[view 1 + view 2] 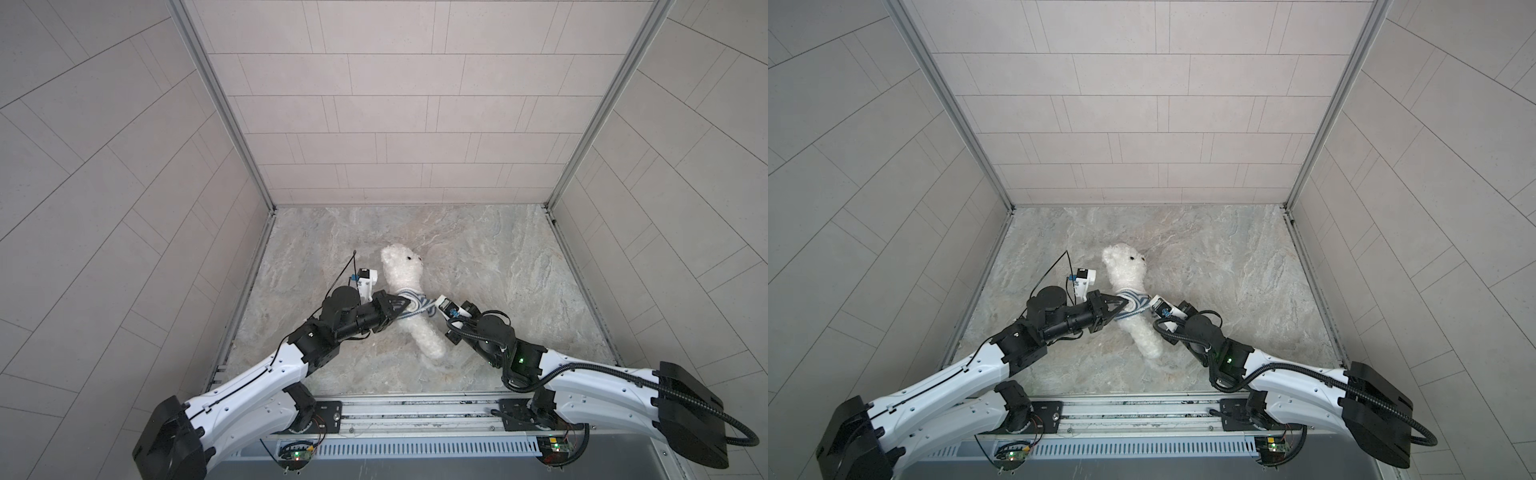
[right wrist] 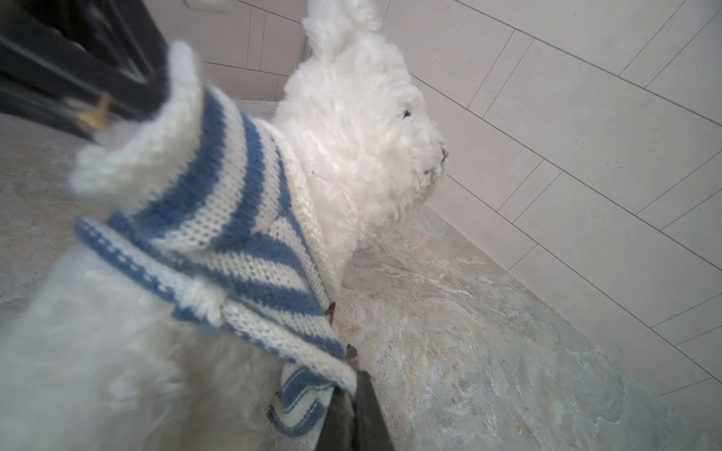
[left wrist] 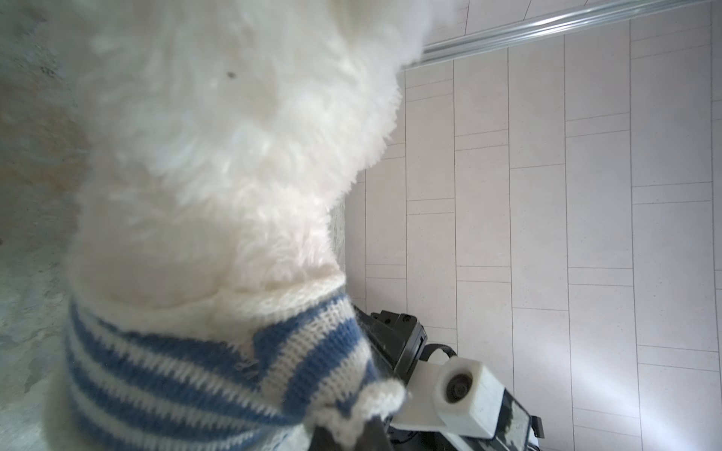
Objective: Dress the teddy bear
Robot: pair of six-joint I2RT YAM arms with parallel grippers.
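Mottled grey stone-look counter [image 1: 519, 266], boxed by pale tiled walls [image 1: 395, 124]. Mid-counter I see the fluffy white teddy bear [image 1: 405, 270] lying head far, a blue-striped knit shirt [image 1: 417, 304] bunched round its chest. My left pincer [image 3: 347, 436] and right pincer [image 2: 353, 394] each clamp the shirt's edge.

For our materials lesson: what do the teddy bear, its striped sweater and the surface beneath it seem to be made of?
The teddy bear: plush, probably synthetic fur; white, curly, matte pile. The striped sweater: knitted yarn, wool or acrylic; blue and white stitch rows show, edges fuzzy. The surface: looks like veined grey-beige stone, faint sheen; could be a printed sheet.
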